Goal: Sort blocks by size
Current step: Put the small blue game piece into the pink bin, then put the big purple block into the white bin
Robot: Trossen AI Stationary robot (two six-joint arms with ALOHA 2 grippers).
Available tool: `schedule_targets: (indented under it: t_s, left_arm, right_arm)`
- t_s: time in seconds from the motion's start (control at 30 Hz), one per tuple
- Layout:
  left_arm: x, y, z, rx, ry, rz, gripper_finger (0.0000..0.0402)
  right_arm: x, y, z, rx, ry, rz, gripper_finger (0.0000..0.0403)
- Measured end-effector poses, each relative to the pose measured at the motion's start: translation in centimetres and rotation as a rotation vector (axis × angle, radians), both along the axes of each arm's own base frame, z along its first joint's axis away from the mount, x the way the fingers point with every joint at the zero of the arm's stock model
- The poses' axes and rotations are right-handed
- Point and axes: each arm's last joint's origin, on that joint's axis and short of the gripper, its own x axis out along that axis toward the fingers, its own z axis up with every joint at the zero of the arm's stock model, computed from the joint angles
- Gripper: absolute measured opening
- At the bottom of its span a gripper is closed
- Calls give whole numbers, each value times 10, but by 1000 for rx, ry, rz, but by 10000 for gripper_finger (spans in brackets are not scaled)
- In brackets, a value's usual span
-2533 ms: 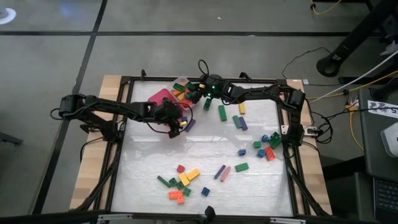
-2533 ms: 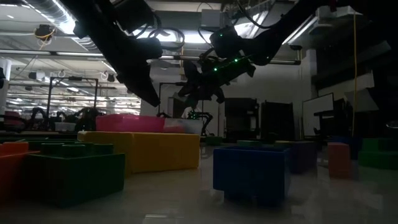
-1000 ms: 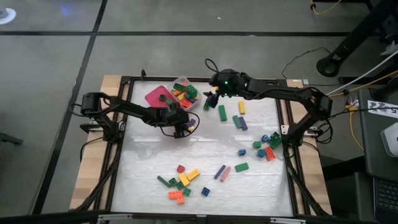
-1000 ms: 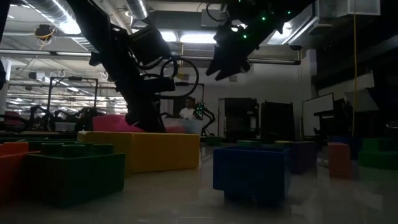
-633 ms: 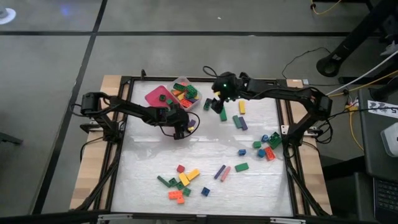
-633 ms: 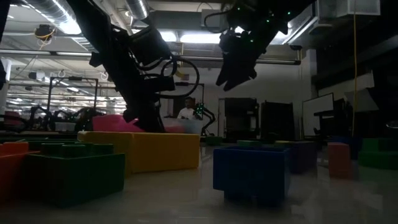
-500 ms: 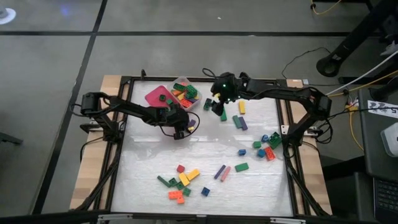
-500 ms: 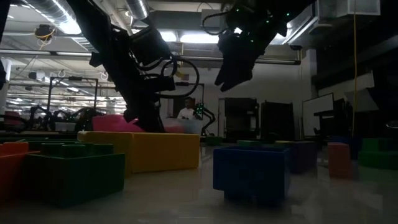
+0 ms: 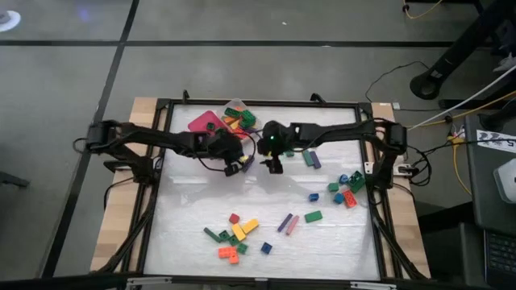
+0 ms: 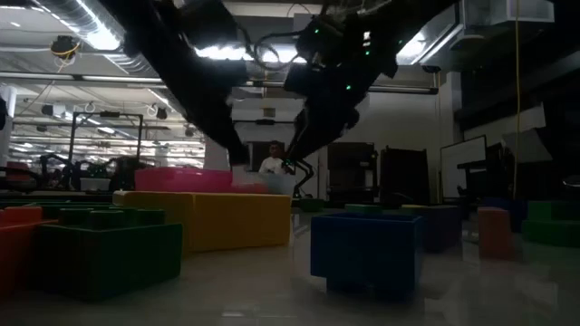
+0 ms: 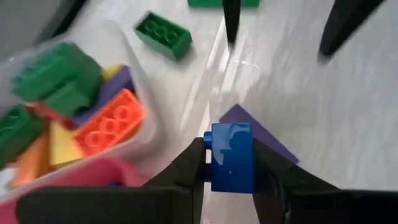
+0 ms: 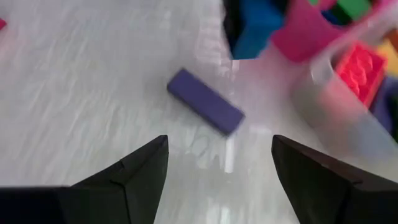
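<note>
Here the left gripper [image 11: 227, 163] is clamped on a small blue block [image 11: 231, 157], just beside the clear tray [image 11: 144, 138] and pink tray [image 9: 203, 122]. Lift clear of the rim before carrying it over. The right gripper [image 12: 219, 163] hangs spread above the purple bar [image 12: 204, 101]; descend squarely across its width.
</note>
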Motion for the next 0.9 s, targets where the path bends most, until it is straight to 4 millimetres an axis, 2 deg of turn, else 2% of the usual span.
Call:
schedule_targets:
  t_s: [0.1,0.27,0.4,0.53,0.9]
  left_arm:
    - [-15,-2,17,-4,-8,12,92]
    - [-44,-3,41,21,-17,118,81]
    - [-61,0,50,66,-12,235,85]
    - [-68,6,47,73,33,303,108]
    - [-60,27,19,63,200,388,165]
  right_arm:
    - [8,0,-11,-47,-21,54,285]
    - [19,-4,-34,-92,-38,98,285]
    - [27,-5,-53,-128,-43,136,285]
    - [31,-6,-64,-144,-50,153,285]
    - [33,-6,-63,-215,-78,221,285]
